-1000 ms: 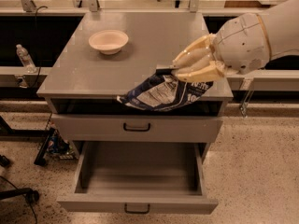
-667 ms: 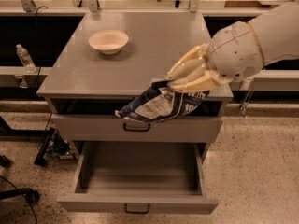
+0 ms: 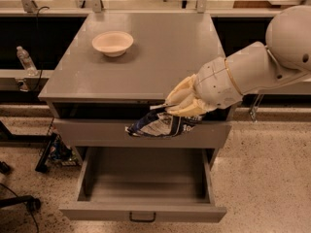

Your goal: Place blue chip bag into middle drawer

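Observation:
The blue chip bag (image 3: pixel 160 125) hangs crumpled from my gripper (image 3: pixel 181 107), in front of the upper drawer front and above the open drawer. My cream-fingered gripper is shut on the bag's top right edge, reaching in from the right just past the cabinet top's front edge. The middle drawer (image 3: pixel 146 182) is pulled out wide below; its grey inside is bare and its small black handle (image 3: pixel 142 218) shows on the front. The bag covers the handle of the drawer front above.
A cream bowl (image 3: pixel 112 42) stands on the grey cabinet top (image 3: pixel 160 57) at the back left. A water bottle (image 3: pixel 25 59) sits on a ledge at the left. Cables and a dark base lie on the speckled floor at the lower left.
My gripper has carried the bag forward off the cabinet top and lower, so it now hangs in front of the upper drawer front, over the open drawer.

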Motion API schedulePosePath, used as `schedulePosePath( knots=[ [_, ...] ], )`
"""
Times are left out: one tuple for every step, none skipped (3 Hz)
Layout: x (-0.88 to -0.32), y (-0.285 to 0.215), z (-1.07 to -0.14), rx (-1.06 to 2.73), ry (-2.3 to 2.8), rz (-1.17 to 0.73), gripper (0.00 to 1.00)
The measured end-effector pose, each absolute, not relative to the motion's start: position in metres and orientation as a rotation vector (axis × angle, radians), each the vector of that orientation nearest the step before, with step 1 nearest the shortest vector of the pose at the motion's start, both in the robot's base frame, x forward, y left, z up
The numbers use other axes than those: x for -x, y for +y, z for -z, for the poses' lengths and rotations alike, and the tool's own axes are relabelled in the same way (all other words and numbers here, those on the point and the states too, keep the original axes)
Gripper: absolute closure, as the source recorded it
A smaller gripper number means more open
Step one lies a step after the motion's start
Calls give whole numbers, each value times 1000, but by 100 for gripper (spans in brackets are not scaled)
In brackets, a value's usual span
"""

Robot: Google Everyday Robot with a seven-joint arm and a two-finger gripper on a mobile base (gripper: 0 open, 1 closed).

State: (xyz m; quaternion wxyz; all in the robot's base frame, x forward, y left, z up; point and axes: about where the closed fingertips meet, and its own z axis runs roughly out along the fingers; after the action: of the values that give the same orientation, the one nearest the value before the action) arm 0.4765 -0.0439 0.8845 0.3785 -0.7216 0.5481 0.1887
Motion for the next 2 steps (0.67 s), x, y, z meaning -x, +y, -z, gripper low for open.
schedulePosePath(
  knots=[
    [-474, -43, -876, 1850, 1399, -491, 100],
    [-466, -42, -857, 1866, 1393, -519, 100]
  ],
)
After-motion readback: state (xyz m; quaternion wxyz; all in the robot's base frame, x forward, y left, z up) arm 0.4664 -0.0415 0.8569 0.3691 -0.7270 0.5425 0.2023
